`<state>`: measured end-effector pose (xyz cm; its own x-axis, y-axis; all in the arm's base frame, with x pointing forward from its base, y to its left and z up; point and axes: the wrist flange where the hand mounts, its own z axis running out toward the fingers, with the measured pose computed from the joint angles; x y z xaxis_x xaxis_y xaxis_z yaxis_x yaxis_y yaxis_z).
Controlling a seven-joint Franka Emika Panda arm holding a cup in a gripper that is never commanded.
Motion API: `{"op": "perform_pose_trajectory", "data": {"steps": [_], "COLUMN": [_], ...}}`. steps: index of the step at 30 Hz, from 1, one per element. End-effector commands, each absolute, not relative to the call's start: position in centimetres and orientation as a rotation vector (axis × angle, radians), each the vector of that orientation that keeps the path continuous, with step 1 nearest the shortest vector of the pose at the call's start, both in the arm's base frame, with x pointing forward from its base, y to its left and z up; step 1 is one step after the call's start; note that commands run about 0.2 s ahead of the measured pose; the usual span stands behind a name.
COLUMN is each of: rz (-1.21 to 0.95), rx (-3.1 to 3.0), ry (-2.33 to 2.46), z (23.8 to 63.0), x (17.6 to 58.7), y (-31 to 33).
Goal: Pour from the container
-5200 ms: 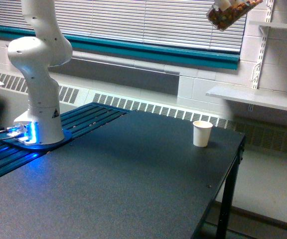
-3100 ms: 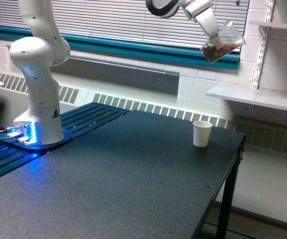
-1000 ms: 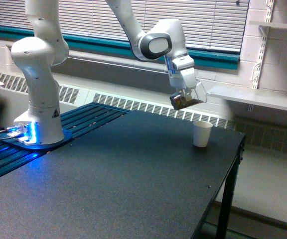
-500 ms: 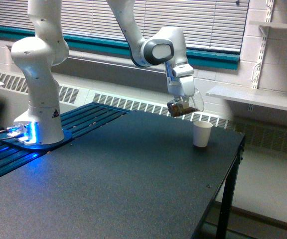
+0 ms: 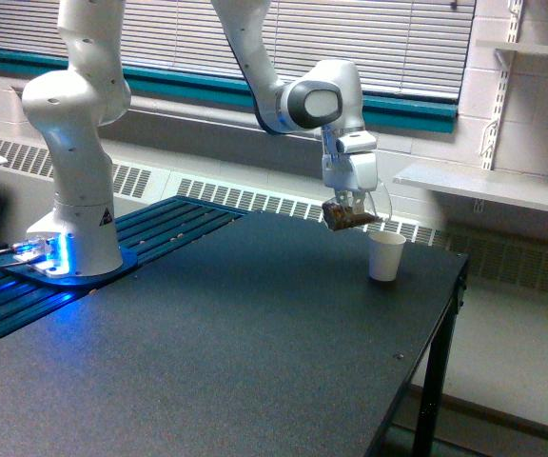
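Observation:
My gripper point(image 5: 352, 202) is shut on the container point(image 5: 354, 215), a small clear cup with brown granular contents showing through its walls. The container hangs tilted, its mouth toward the exterior view's right. It sits just above and a little to the left of the white paper cup point(image 5: 386, 255), which stands upright on the dark table point(image 5: 217, 352) near the far right corner. No grains show falling between the two.
The arm's white base point(image 5: 72, 219) stands at the exterior view's left on blue slats. The table's right edge point(image 5: 436, 333) drops off close to the white cup. White shelves point(image 5: 502, 186) hang on the wall at right, and window blinds run behind.
The arm has brought the container down from high at the upper right to just above the white cup. Over the last second it moved slightly right and lower, still tilted.

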<state>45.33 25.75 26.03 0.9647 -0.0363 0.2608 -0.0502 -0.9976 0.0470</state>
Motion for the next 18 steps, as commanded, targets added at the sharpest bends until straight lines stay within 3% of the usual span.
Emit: {"op": "perform_pose_trajectory", "data": {"steps": [1, 18], "rz": [0.417, 0.399], "rx": [3.034, 2.976], "ry": [-0.058, -0.049], "z": [26.27, 25.85], "x": [45.5, 46.36], "y": [27.0, 26.97]}}
